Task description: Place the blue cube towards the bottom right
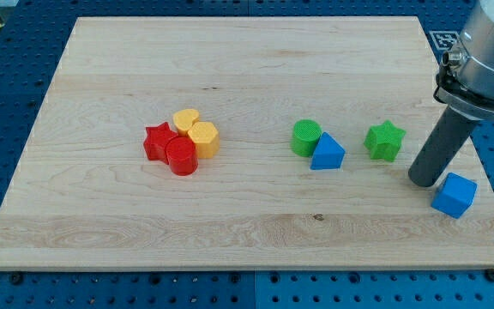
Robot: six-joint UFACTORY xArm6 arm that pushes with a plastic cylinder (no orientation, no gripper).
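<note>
The blue cube [454, 195] sits on the wooden board [247, 232] near its right edge, low in the view's right. My tip [424, 180] rests on the board just left of the cube and slightly above it, touching or nearly touching its upper left side. The dark rod rises from there toward the view's top right.
A green star [385, 141] lies above and left of my tip. A blue triangular block [327, 153] touches a green cylinder [306, 137] at centre right. A cluster of a red star [158, 142], a red cylinder [181, 158], a yellow heart [186, 119] and a yellow hexagonal block [203, 137] sits at centre left.
</note>
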